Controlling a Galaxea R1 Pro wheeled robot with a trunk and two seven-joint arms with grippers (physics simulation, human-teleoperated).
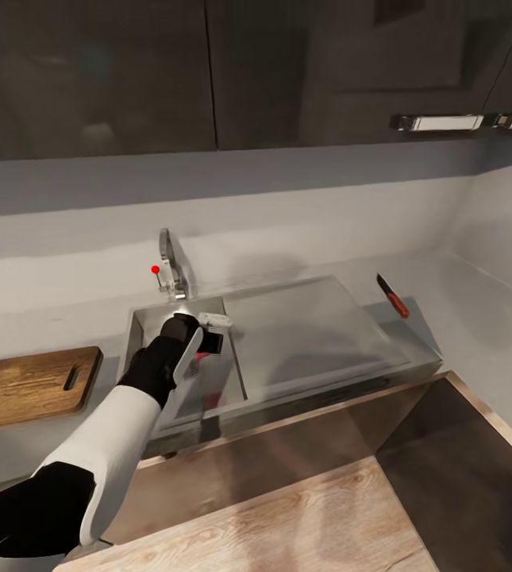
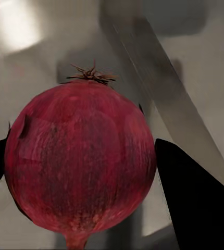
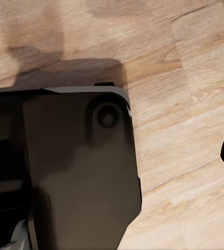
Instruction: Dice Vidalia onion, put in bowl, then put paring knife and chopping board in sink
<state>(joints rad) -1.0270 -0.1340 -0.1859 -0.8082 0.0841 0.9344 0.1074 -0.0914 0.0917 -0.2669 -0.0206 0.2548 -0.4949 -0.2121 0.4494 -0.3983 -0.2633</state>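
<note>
The left gripper (image 1: 200, 349) reached down into the sink (image 1: 140, 330), its fingers (image 2: 195, 203) pressed against both sides of the onion (image 2: 81, 161), grasping it. The board (image 1: 29, 385) lay on the worktop (image 1: 462, 318) left of the sink; the knife (image 1: 393, 295) lay right of the drainboard (image 1: 311, 334). Whether the right gripper was clenched could not be told.

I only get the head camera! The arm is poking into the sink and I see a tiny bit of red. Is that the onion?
Observer: Yes. The left wrist view has the Vidalia onion between the left gripper's two dark fingers.
Operator: Which way is its tuft?
Observer: Its dry tuft points toward the top of the view, toward the steel sink wall.
Operator: Where's the other arm?
Observer: The right wrist view looks down at wooden flooring and a dark part of the robot.
</note>
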